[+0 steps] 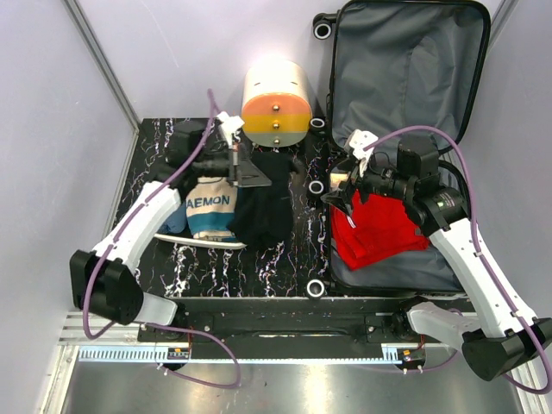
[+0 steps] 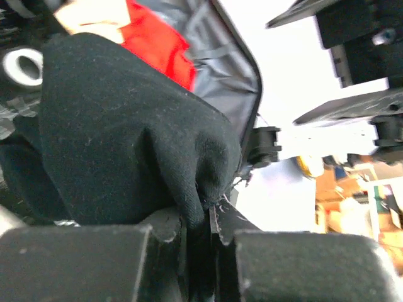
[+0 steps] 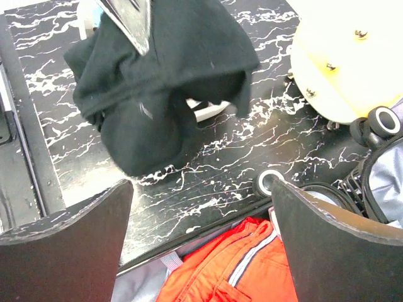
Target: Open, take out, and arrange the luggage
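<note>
Tightly, left end effector (image 2: 208,217) pinches black garment (image 2: 126,138).

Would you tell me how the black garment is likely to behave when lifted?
The black garment is probably floppy: it sags in folds from the left fingers. It looks soft and light, so it likely grips well but may drag on the table.

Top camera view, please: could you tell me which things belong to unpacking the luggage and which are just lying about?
Job in hand:
- the open luggage
- red garment inside it
- black garment, pinched by the left gripper
- lettered white-and-blue garment lying outside it, with a white tray beneath
- right gripper, open

Lying about:
- cream-and-orange cylindrical box
</note>
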### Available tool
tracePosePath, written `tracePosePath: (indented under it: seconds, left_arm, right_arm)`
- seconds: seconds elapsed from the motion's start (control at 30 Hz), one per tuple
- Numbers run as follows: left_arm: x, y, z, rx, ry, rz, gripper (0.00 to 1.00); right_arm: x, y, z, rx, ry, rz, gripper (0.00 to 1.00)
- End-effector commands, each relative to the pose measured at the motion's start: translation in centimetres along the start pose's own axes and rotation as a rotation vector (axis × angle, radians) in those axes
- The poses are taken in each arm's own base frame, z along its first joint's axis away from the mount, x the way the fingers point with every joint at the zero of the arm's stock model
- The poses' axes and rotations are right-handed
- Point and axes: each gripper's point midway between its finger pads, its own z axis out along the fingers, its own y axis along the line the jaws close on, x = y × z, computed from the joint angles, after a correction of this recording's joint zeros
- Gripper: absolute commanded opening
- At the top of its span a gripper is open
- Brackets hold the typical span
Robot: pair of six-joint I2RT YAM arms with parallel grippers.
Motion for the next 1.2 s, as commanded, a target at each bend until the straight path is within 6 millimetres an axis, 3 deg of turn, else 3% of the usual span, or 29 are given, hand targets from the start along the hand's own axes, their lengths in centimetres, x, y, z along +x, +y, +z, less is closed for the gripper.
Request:
tracePosePath:
  seconds: [0.0, 0.2, 0.27, 0.3, 0.33, 0.43, 0.57, 0.67, 0.77, 0.9, 1.0, 1.17]
  left_arm:
    - [0.4, 4.4, -7.2, -0.196, -0.075, 0.074, 0.0]
    - [2.9, 14.0, -14.6, -0.457, -0.041, 0.01, 0.0]
    - [2.8, 15.8, -16.4, -0.514, -0.071, 0.003, 0.0]
    - [2.6, 16.9, -18.4, -0.553, -0.132, -0.038, 0.0]
    - [1.4, 17.8, -19.6, -0.577, -0.195, -0.016, 0.0]
    - [0.1, 18.1, -21.1, -0.579, -0.276, -0.087, 0.0]
    - [-2.2, 15.1, -20.4, -0.531, -0.323, -0.038, 0.0]
    - [-3.5, 13.7, -20.9, -0.557, -0.382, -0.04, 0.0]
    - [-4.9, 13.6, -22.7, -0.606, -0.493, -0.039, 0.0]
    - [-5.2, 16.3, -24.0, -0.681, -0.457, -0.013, 0.0]
    - [-1.6, 19.3, -23.5, -0.672, -0.26, -0.147, 0.0]
    - [2.9, 23.3, -24.8, -0.766, -0.057, -0.153, 0.0]
  right_arm:
    - [-1.1, -1.4, 0.0, 0.082, -0.031, 0.015, 1.0]
    - [-0.4, -1.6, 0.4, 0.083, -0.006, 0.031, 1.0]
    - [-0.6, -1.6, 0.3, 0.077, -0.006, 0.028, 1.0]
    - [-0.6, -1.6, 0.4, 0.075, -0.004, 0.032, 1.0]
    - [-0.5, -1.7, 0.5, 0.073, 0.0, 0.035, 1.0]
    - [-0.3, -1.7, 0.6, 0.074, 0.011, 0.039, 1.0]
    - [-0.3, -1.8, 0.6, 0.074, 0.013, 0.029, 1.0]
    - [-0.4, -2.0, 0.8, 0.075, 0.015, 0.029, 1.0]
    - [-0.3, -2.1, 0.9, 0.076, 0.017, 0.028, 0.99]
    - [-0.3, -2.2, 1.0, 0.075, 0.019, 0.027, 1.0]
    - [-0.2, -2.3, 0.9, 0.077, 0.027, 0.02, 1.0]
    - [0.7, -2.2, 0.7, 0.08, 0.064, 0.023, 1.0]
